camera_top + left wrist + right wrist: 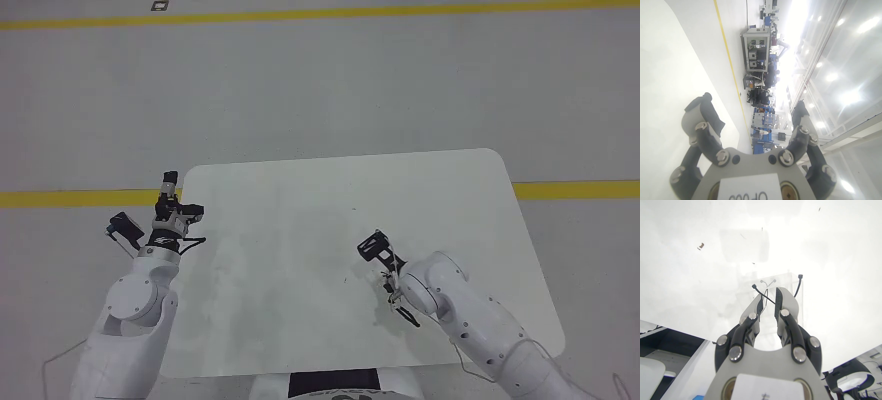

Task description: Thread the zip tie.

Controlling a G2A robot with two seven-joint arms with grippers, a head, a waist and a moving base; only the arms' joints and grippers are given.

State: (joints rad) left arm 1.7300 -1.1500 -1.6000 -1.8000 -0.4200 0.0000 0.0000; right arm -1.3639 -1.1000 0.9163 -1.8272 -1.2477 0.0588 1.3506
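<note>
Where the smooth white bench (300, 200) with rounded corners is seen from above, the left tool (175, 200) sits at its left edge by the far left corner. The right tool (375, 248) tilts down near the bench's middle, its arm bent in from the near right corner.

From the left wrist, dark rubbery fingers (704, 113) on bolted metal links spread wide, holding nothing.

From the right wrist, ribbed black pads (778, 300) stand a narrow gap apart. A thin black plastic zip tie (769, 299) with a small square head crosses that gap; whether it is pinched I cannot tell. A second black zip tie (799, 285) curves just beside the tool.
</note>
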